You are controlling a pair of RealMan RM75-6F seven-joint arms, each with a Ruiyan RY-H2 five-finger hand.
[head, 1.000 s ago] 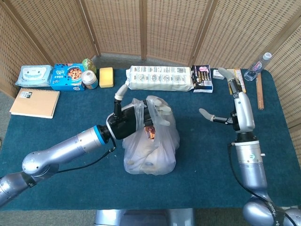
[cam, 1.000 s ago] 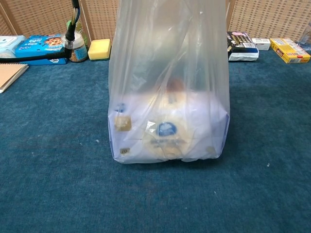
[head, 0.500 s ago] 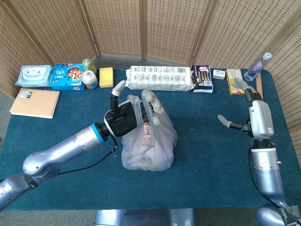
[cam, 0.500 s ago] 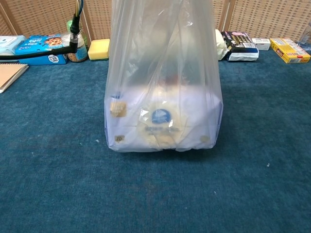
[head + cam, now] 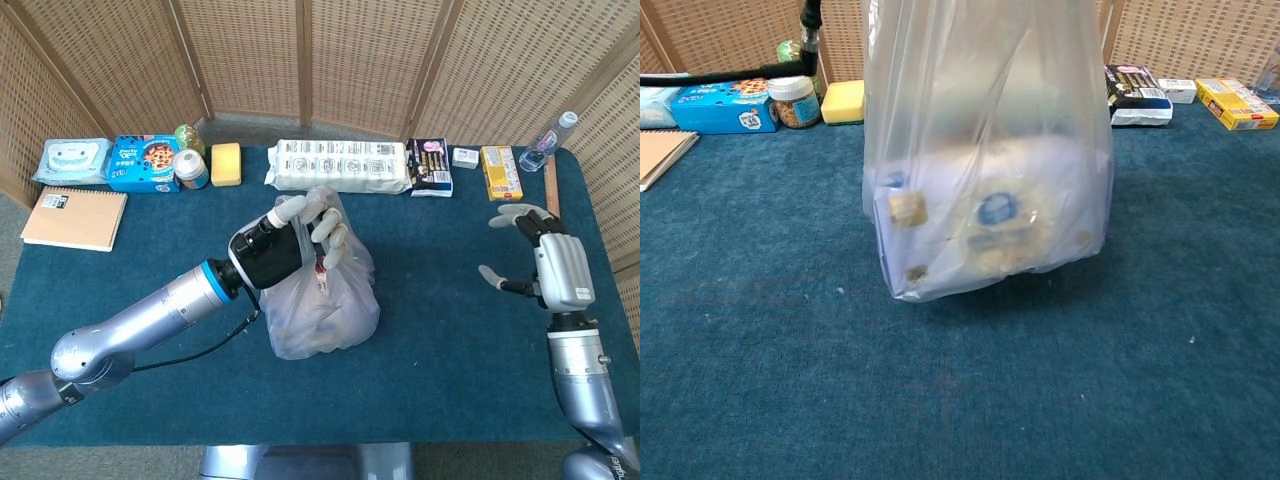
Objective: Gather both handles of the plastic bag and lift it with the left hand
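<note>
A clear plastic bag (image 5: 322, 305) with packaged goods inside hangs in the middle of the table. My left hand (image 5: 290, 245) grips its gathered handles at the top, fingers curled round them. In the chest view the plastic bag (image 5: 985, 180) fills the centre, its bottom tilted and off the blue cloth with a shadow under it; the left hand is above that frame. My right hand (image 5: 545, 262) hovers open at the table's right side, fingers spread, holding nothing and well apart from the bag.
Along the back edge lie a wipes pack (image 5: 75, 160), a cookie box (image 5: 142, 163), a jar (image 5: 190, 169), a yellow sponge (image 5: 226, 164), a long white package (image 5: 340, 166), small boxes (image 5: 500, 172) and a bottle (image 5: 548, 142). A notebook (image 5: 74, 218) lies far left.
My left hand closed round the handles and raised the bag, whose bottom left the cloth and tilted. My right hand drew back to the right and down, away from the bag.
</note>
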